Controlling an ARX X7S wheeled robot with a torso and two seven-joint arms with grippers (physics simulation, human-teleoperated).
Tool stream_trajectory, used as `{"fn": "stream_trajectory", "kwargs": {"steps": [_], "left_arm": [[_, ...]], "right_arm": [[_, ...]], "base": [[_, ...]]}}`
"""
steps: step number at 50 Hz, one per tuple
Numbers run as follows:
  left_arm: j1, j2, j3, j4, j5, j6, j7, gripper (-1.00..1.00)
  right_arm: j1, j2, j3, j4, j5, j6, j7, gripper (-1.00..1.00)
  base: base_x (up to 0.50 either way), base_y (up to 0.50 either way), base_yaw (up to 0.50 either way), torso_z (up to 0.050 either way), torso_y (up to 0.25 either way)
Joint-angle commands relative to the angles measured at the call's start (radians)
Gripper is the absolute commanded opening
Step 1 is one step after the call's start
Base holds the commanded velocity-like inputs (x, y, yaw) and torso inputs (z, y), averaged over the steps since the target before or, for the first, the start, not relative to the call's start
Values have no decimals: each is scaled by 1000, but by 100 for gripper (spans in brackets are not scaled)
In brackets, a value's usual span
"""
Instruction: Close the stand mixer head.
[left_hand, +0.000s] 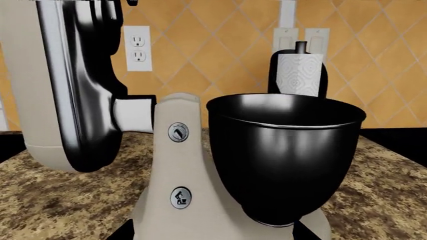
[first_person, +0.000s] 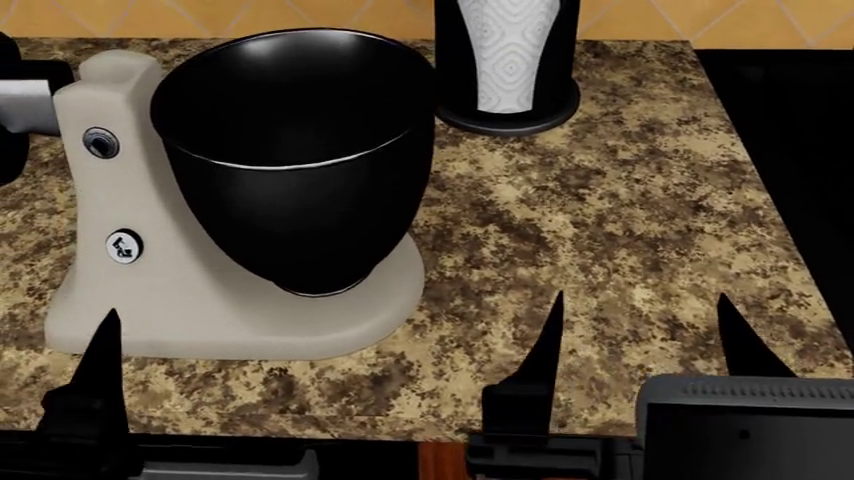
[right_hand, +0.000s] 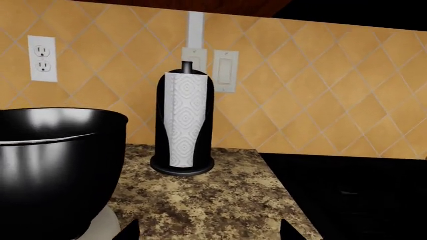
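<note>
The stand mixer head (left_hand: 23, 100) is beige with a glossy black band. It is tilted up and back, almost upright, behind the beige column (left_hand: 177, 165) with two round knobs. The black mixing bowl (left_hand: 287, 160) sits on the base. In the head view only a sliver of the head (first_person: 24, 108) shows at the left edge, beside the column (first_person: 107, 190) and the bowl (first_person: 294, 150). My left gripper (left_hand: 213, 232) is open and empty, low in front of the mixer base; one of its fingers (first_person: 98, 370) shows in the head view. My right gripper (first_person: 641, 340) is open and empty over the counter, right of the mixer; it also shows in the right wrist view (right_hand: 207, 232).
A paper towel roll in a black holder (first_person: 507, 60) stands at the back of the granite counter (first_person: 601, 220). A black cooktop surface (first_person: 787, 150) lies to the right. The tiled wall carries an outlet (left_hand: 138, 47) and switches (right_hand: 225, 70).
</note>
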Motion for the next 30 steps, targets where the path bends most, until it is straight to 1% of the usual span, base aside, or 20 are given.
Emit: {"fn": "stream_trajectory", "kwargs": {"steps": [1,4,8,13,16,25,28,30], "left_arm": [[-14,-10,-33,26,-59,-33,-27,100],[-30,-12,-60,43,-103,-59,-47,100],[-29,-21,-74,41,-130,-55,-60,100],[-37,-43,-105,50,-222,-67,-114,100],[-31,-60,-98,46,-248,-52,-138,100],[-29,-84,-89,39,-288,-35,-172,100],[-43,-96,-102,48,-344,-46,-211,100],[-53,-106,-94,50,-378,-45,-241,100]], "right_arm": [[12,33,34,-31,65,24,52,100],[26,102,47,-31,204,10,167,100],[30,154,52,-30,289,-6,245,100],[28,222,64,-29,393,-46,336,100],[30,245,50,-26,425,-60,370,100],[27,272,29,-13,450,-93,398,100],[38,288,47,-27,497,-84,428,100],[31,307,53,-27,519,-107,444,100]], "base": [[266,223,0,0,0],[257,193,0,0,0],[259,189,0,0,0],[259,183,0,0,0],[257,177,0,0,0],[255,182,0,0,0],[108,163,0,0,0],[0,0,0,0,0]]}}
